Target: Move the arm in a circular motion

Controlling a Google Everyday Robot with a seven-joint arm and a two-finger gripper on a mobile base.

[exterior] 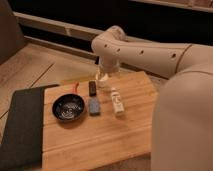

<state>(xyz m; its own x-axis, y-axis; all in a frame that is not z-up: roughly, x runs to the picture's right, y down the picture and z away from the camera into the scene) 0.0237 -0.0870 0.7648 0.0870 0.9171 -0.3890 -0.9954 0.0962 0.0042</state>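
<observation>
Count: 1 arm [150, 52], 1 gripper [103, 77] at the far edge of the board, over its middle. 1 wooden board [100, 135], 1 dark mat [20, 125]. On board: 1 black bowl [69, 108], 1 blue block [94, 106], 1 dark bar [92, 88], 1 white bottle [117, 101].

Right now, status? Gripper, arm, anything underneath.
Gripper hanging at board's far edge, above white cup. Arm stretched across right side. Bowl, blue sponge, white bottle below.
</observation>
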